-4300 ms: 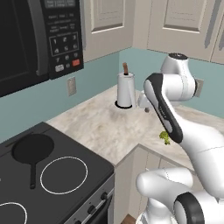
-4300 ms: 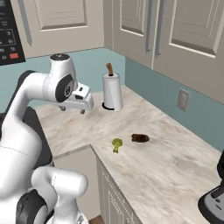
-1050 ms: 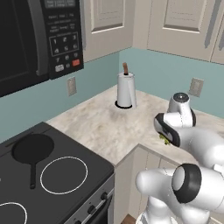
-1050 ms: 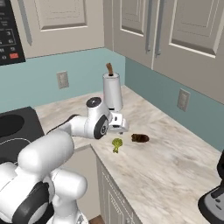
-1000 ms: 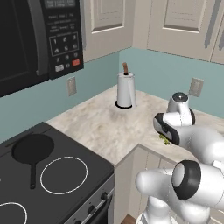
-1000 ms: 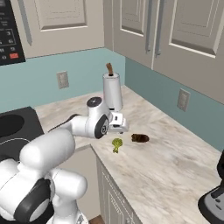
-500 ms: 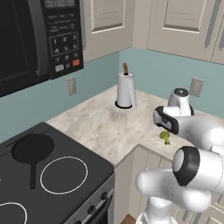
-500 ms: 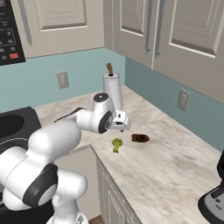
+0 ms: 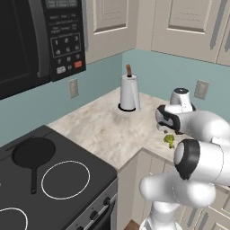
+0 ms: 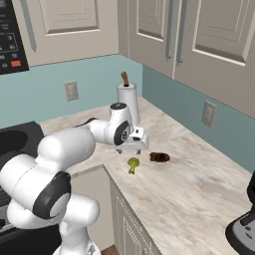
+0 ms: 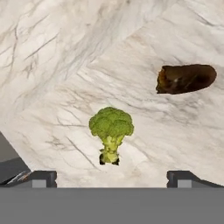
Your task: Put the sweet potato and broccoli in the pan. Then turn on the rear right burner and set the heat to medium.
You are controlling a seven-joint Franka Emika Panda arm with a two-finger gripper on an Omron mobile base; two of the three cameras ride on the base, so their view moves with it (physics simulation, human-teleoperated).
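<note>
Broccoli (image 11: pixel 111 129) near sweet potato (image 11: pixel 186 78), apart; counter (image 11: pixel 52 65) marble.

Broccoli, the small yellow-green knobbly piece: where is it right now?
The broccoli lies on the marble counter near its front edge, just below the tool in the right base view, with the reddish-brown sweet potato close beside it, apart.

counter (image 11: pixel 52 52): veined marble, smooth | broccoli (image 11: pixel 111 129): knobbly, matt | sweet potato (image 11: pixel 186 78): dull, rough skin
</note>
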